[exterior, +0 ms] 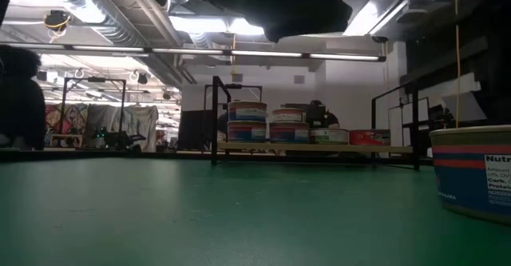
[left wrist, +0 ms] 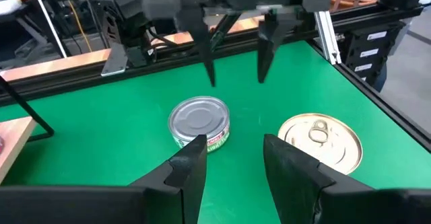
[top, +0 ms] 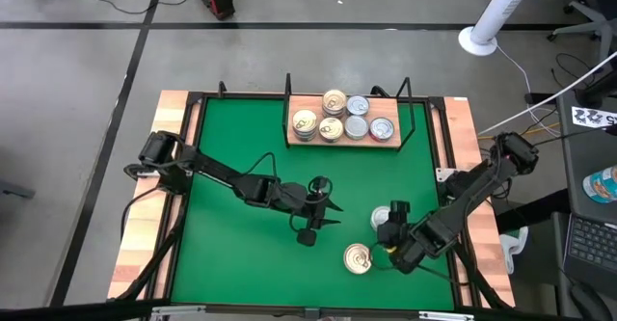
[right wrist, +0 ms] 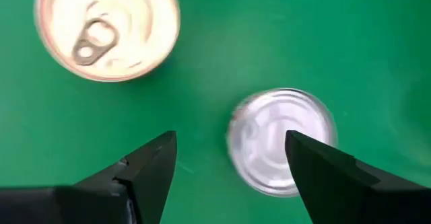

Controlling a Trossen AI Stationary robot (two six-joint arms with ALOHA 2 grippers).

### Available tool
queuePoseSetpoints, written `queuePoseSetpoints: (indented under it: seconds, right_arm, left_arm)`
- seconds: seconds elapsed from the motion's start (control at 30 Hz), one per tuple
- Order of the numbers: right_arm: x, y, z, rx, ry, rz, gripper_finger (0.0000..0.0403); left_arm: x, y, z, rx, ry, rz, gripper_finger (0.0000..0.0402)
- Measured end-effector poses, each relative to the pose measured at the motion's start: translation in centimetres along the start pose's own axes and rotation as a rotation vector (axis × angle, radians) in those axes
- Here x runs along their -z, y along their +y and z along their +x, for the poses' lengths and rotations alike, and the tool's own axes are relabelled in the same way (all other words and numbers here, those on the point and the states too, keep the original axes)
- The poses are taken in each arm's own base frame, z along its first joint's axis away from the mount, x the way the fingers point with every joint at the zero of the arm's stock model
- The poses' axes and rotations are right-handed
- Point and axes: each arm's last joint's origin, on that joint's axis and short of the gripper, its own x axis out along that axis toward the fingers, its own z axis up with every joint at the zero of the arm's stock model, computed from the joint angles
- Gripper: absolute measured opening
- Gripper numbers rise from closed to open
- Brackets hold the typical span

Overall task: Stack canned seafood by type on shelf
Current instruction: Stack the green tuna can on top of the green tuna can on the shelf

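Observation:
Two tins stand on their bases on the green table near its front right: a silver-topped one (top: pixel 383 217) (left wrist: pixel 200 121) (right wrist: pixel 279 140) and a gold-topped one (top: pixel 358 257) (left wrist: pixel 320 140) (right wrist: pixel 108 29). My right gripper (top: pixel 390 228) (right wrist: pixel 229 146) hovers open above them, pointing steeply down, its fingers beside the silver tin without touching. My left gripper (top: pixel 330 215) (left wrist: pixel 232 146) is open and empty, nearly level, aimed at the same tins from the table's left. The shelf (top: pixel 344 144) at the far edge holds several tins in short stacks, gold tops (top: pixel 318 119) left, silver tops (top: pixel 366 120) right.
Black wire posts (top: pixel 288 90) rise around the shelf. Wooden planks (top: pixel 145 234) edge the table left and right. In the low view a tin (exterior: pixel 475 170) stands at the right edge and the shelf (exterior: pixel 315 147) lies far back. Open green mat lies in front of the shelf.

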Motion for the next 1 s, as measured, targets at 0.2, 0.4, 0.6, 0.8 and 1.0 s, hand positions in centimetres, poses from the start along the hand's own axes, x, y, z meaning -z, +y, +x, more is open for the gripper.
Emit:
queuePoseSetpoints:
  seconds: [0.2, 0.4, 0.6, 0.8, 1.0]
  right_arm:
    - [1.3, 0.4, 1.9, -0.017, -0.024, -0.006, 0.0277]
    - [2.1, 0.1, 3.2, -0.002, -0.013, 0.001, 0.0243]
    - [2.5, 0.4, 4.8, 0.008, 0.013, -0.006, 0.0192]
    - [2.5, 0.8, 5.8, 0.045, 0.025, -0.019, 0.0166]
    - [2.5, 0.8, 6.4, 0.106, -0.001, -0.03, 0.0147]
  left_arm:
    - [0.2, -0.2, 0.0, 0.005, 0.019, -0.01, 0.0141]
    - [0.1, -0.2, 0.0, 0.005, 0.016, -0.01, 0.0141]
    - [0.1, -0.2, 0.0, 0.005, 0.015, -0.01, 0.0141]
    - [0.1, -0.2, 0.0, 0.005, 0.014, -0.011, 0.0141]
    - [0.1, -0.2, 0.0, 0.005, 0.014, -0.019, 0.0141]
